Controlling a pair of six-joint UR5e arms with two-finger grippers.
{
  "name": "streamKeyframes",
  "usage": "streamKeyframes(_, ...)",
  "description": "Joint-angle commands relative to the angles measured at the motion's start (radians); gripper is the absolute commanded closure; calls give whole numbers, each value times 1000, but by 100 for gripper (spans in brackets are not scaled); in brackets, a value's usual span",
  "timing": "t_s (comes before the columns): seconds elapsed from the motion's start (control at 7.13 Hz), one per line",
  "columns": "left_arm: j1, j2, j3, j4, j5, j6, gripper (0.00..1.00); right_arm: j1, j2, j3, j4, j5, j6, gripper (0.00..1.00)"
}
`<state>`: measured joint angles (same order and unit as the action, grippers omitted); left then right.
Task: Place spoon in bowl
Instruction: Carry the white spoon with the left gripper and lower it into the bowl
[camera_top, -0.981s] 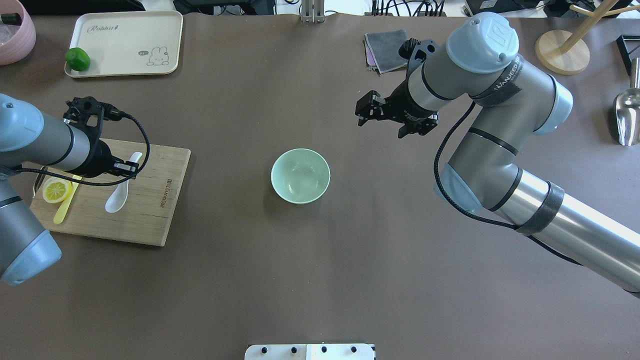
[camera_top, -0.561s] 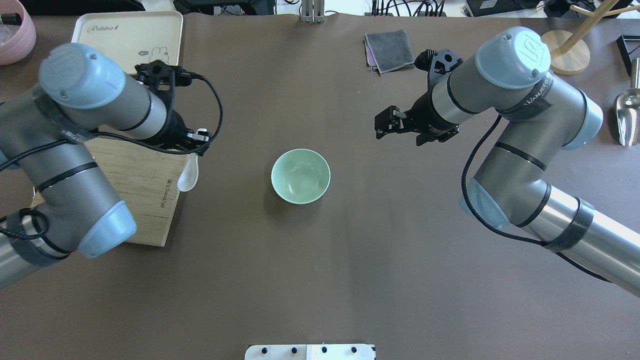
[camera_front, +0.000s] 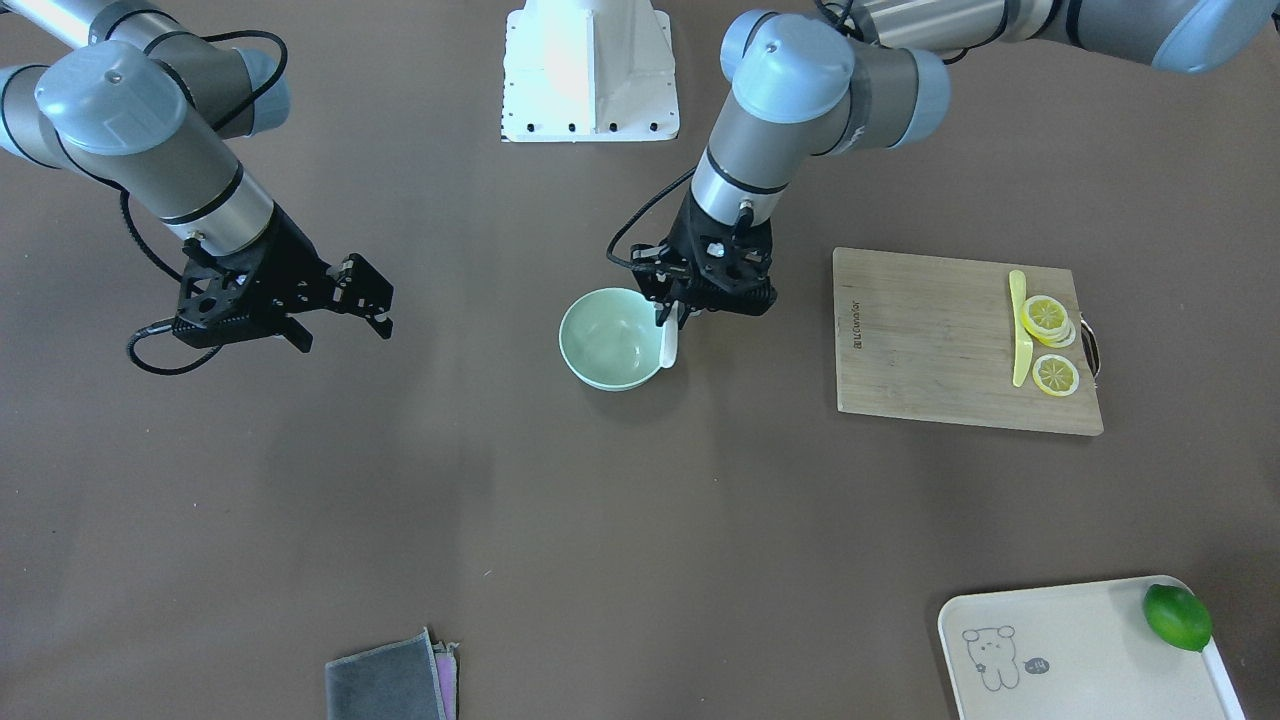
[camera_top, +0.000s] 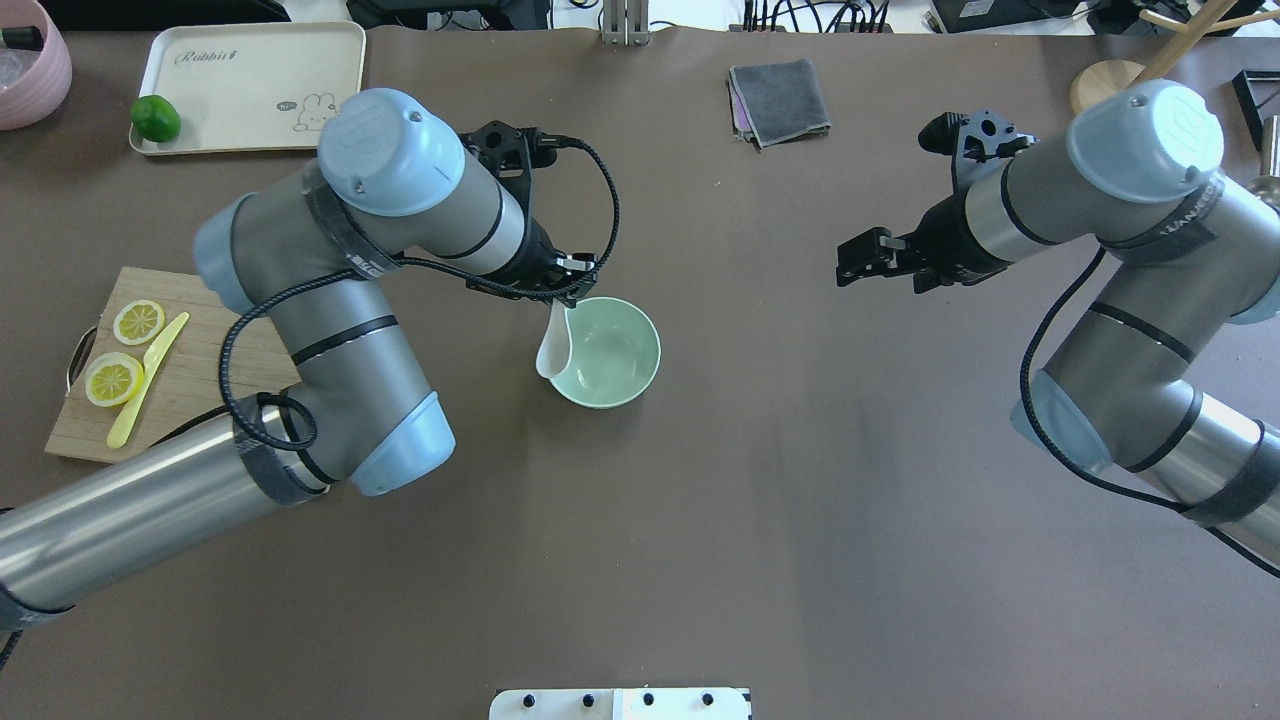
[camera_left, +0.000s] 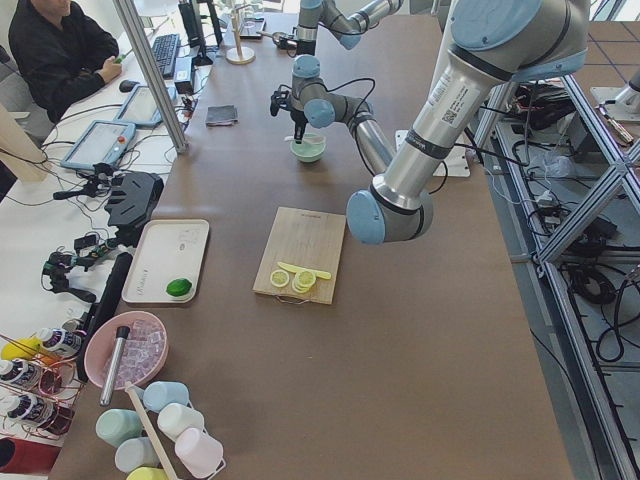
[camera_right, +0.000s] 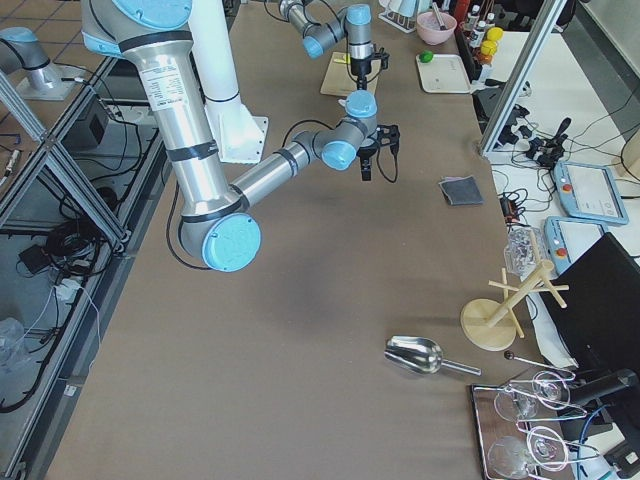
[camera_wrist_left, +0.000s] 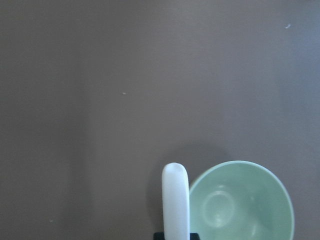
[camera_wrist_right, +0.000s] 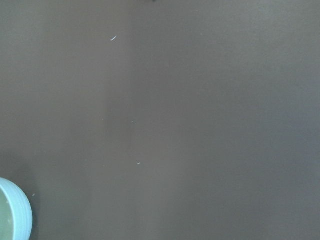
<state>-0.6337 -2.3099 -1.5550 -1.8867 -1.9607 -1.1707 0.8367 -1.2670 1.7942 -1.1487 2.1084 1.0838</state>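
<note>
Left gripper (camera_top: 572, 290) is clamped on the spoon (camera_top: 552, 346) handle. It has carried the spoon from the cutting board (camera_top: 185, 405) to mid-worktop. The scoop overlaps the bowl (camera_top: 632, 372) rim and is not yet inside. Right gripper (camera_top: 866, 262), gaping and empty, has retreated toward the right edge.

The brown bench (camera_top: 700, 520) carries a green bowl (camera_top: 615, 355), a wooden board (camera_top: 190, 400), a cream tray (camera_top: 250, 60) and a grey cloth (camera_top: 780, 100).

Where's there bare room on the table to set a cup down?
Bare: between the bowl and the right gripper, and the strip nearer the robot. Crowded: the bowl's rim, where the left gripper holds the spoon, and the cutting board.
</note>
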Motion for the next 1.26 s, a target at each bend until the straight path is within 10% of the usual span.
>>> streamKeyframes(0.0,54,-52,141,-124,90,-40,100,53,-28,-3,37,60,-21,0)
streamKeyframes(0.14,57,-54,138,-118,89,-40,100,70,-28,-4,32,67,-21,0)
streamKeyframes(0.28,60,-49,124,-114,86,-32,18,94,-29,-3,12,87,-21,0)
streamKeyframes(0.42,60,-24,75,-95,86,-27,2,102,-28,4,-35,114,-22,0)
streamKeyframes(1.12,-123,252,-426,313,77,345,2,224,-150,72,-276,160,-397,0)
